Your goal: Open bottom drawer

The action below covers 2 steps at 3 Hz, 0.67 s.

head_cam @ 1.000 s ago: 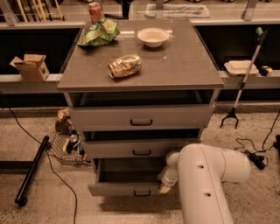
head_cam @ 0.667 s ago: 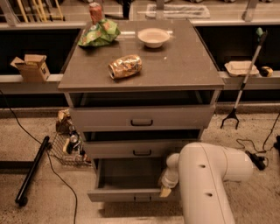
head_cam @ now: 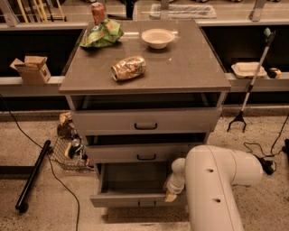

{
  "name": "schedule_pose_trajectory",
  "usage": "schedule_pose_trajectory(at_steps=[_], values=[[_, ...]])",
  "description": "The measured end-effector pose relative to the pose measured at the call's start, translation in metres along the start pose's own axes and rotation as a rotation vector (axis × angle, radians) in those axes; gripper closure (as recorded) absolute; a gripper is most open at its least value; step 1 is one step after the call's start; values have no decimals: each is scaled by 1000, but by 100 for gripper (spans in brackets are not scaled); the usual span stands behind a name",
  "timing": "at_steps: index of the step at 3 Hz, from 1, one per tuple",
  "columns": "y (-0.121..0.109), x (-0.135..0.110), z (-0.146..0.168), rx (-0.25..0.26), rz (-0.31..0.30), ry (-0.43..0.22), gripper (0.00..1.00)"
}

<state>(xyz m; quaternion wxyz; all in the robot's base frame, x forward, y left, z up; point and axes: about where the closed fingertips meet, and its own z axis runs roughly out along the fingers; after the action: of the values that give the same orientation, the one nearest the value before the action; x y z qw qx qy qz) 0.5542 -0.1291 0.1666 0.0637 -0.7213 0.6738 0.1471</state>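
- The bottom drawer [head_cam: 128, 199] is at the foot of the cabinet, just above the floor. It stands pulled well out, its grey front forward of the two drawers above and its inside open to view.
- Its small dark bar handle [head_cam: 146, 204] sits at the middle of the front, free of the gripper.
- The gripper [head_cam: 171, 195] is at the right end of the drawer's front edge, at the top lip. It is shut, but I cannot tell whether it has hold of the edge.
- The white arm [head_cam: 216, 180] bulks up from the lower right, hiding the drawer's right corner.
- The middle drawer [head_cam: 135, 153] and the top drawer [head_cam: 144, 121] each show a dark gap above the front.
- On the cabinet top [head_cam: 194, 67] lie a crumpled gold can [head_cam: 129, 67], a white bowl [head_cam: 158, 38], a green bag [head_cam: 101, 34] and a red can [head_cam: 98, 12] behind it.
- Left of the cabinet, a wire basket [head_cam: 67, 151] stands on the floor, and a black pole [head_cam: 34, 176] lies near it.
- At right, a grabber tool [head_cam: 253, 81] leans against the shelf.
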Motion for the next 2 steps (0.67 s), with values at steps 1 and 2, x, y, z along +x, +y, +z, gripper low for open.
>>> schedule_pose_trajectory(at_steps=[1,2], values=[[9,0,0,8,14,-11,100],[22,1,0,18,38,-29,100]])
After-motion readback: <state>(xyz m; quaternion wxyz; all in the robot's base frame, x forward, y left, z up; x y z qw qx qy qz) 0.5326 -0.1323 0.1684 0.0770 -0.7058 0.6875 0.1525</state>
